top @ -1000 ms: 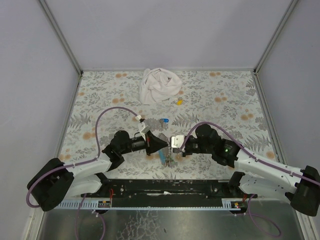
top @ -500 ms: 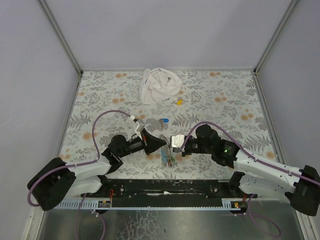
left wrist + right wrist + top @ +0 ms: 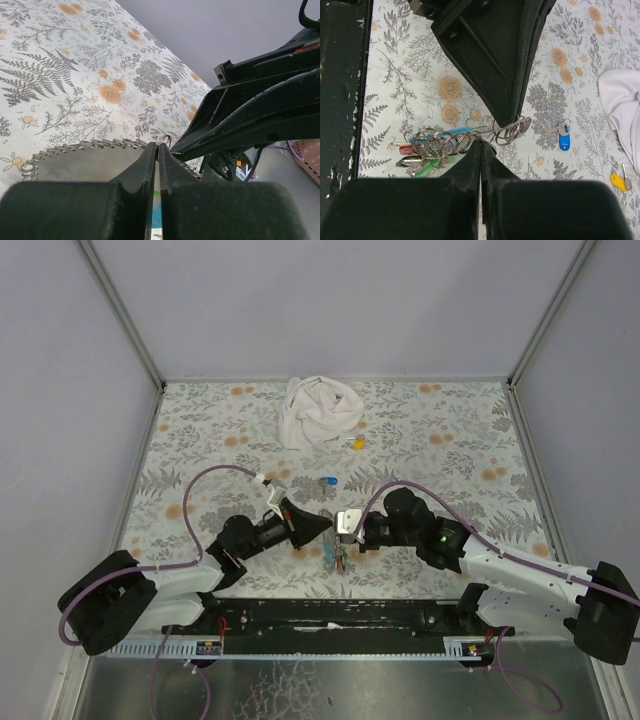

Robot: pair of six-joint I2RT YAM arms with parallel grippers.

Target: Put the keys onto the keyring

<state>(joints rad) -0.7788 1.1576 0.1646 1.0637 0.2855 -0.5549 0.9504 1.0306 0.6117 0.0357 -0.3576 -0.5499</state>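
Now the left gripper [image 3: 326, 527] and right gripper [image 3: 343, 524], jaws fully together, are hovering tip-to-tip at the keyring [image 3: 512, 131].

Top view looks down from behind over the whole table [image 3: 450, 450]. 2 close wrist views face each other; right and top share the keys [image 3: 422, 155].

Most keys [image 3: 427, 150] bunched on chained rings by keyring [image 3: 512, 131]; blue-capped key [image 3: 563, 136] lies flat, apart.
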